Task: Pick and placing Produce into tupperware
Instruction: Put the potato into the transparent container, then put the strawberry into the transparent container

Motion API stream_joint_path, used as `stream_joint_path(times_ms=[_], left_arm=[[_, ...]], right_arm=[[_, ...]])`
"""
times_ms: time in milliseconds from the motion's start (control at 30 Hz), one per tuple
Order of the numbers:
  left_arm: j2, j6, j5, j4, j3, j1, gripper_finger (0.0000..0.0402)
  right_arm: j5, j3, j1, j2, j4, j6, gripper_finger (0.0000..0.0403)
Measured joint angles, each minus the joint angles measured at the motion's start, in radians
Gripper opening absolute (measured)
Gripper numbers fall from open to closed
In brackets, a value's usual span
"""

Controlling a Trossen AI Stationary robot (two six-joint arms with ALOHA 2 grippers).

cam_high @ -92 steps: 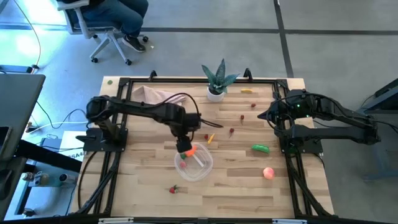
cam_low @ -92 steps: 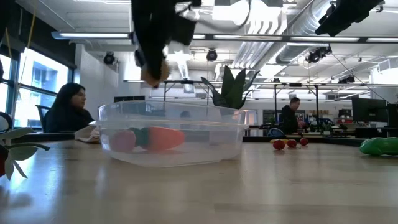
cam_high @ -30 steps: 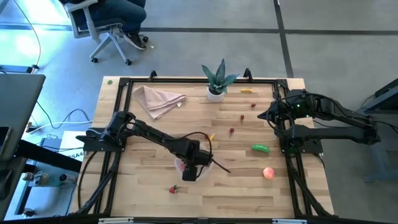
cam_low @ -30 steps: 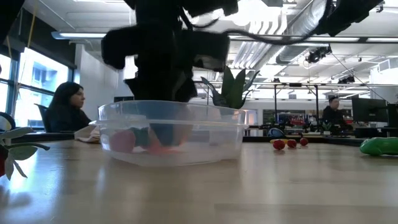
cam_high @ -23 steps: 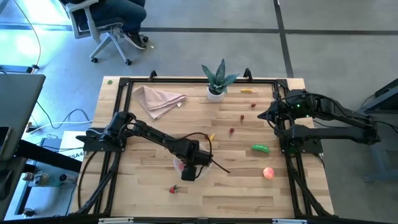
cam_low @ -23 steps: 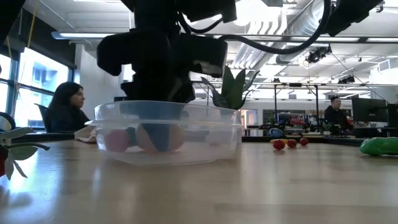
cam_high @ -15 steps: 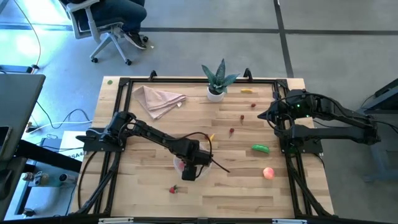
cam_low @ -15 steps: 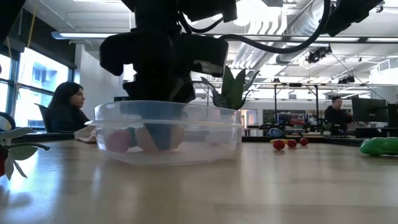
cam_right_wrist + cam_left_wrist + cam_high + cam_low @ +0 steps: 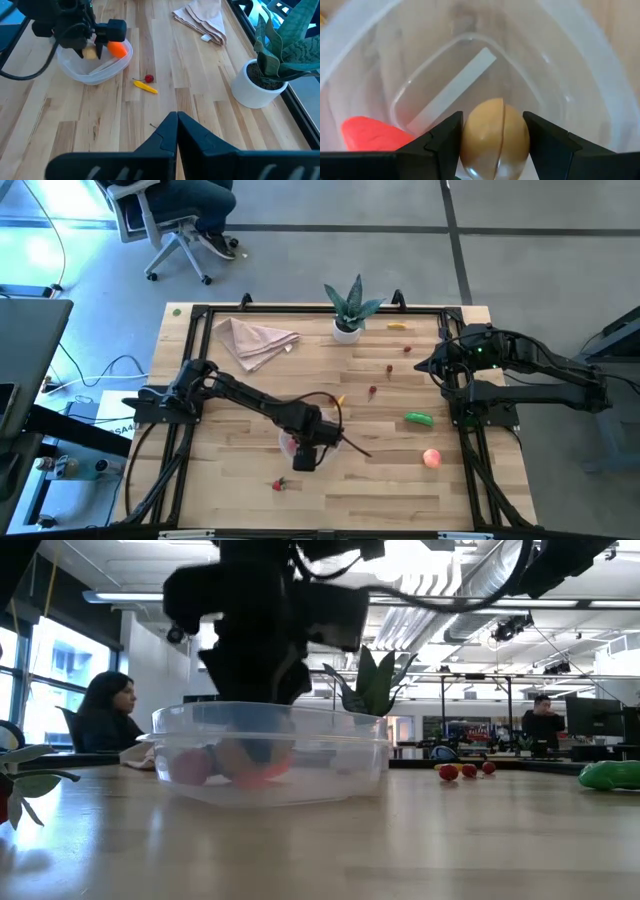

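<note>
My left gripper reaches down into the clear round tub at the table's middle and is shut on a tan round toy piece. An orange carrot lies on the tub's floor beside it. On the table lie a pink peach, a green cucumber, a yellow banana and small red pieces. My right gripper waits shut at the table's right side, touching nothing. My left gripper pinches the tan round piece across its middle, one finger on each side. The fingers come from above, pointing down into the tub. The piece sits low inside the tub, beside the carrot. Whether it rests on the tub's floor, I cannot tell.
A green spiky plant in a white pot stands at the far edge, and a beige napkin lies far left. A red piece with green leaves lies near the tub, and a small yellow piece lies just beyond it.
My left gripper has come down into the tub, shut on the tan piece. The tub has slid slightly toward the table's left.
</note>
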Motion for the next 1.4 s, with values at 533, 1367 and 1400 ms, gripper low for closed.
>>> stream_joint_path(times_ms=[533,1367,1400], left_arm=[[0.023,0.004,-0.042,-0.093,0.065,0.001,0.0193],[0.022,-0.165,-0.045,-0.602,0.390,-0.003,0.0193],[0.021,-0.185,-0.046,-0.631,0.401,-0.007,0.0193]], right_arm=[[0.000,0.000,0.000,0.000,0.000,0.000,0.0000],[0.000,0.000,0.000,0.000,0.000,0.000,0.0000],[0.000,0.000,0.000,0.000,0.000,0.000,0.0000]])
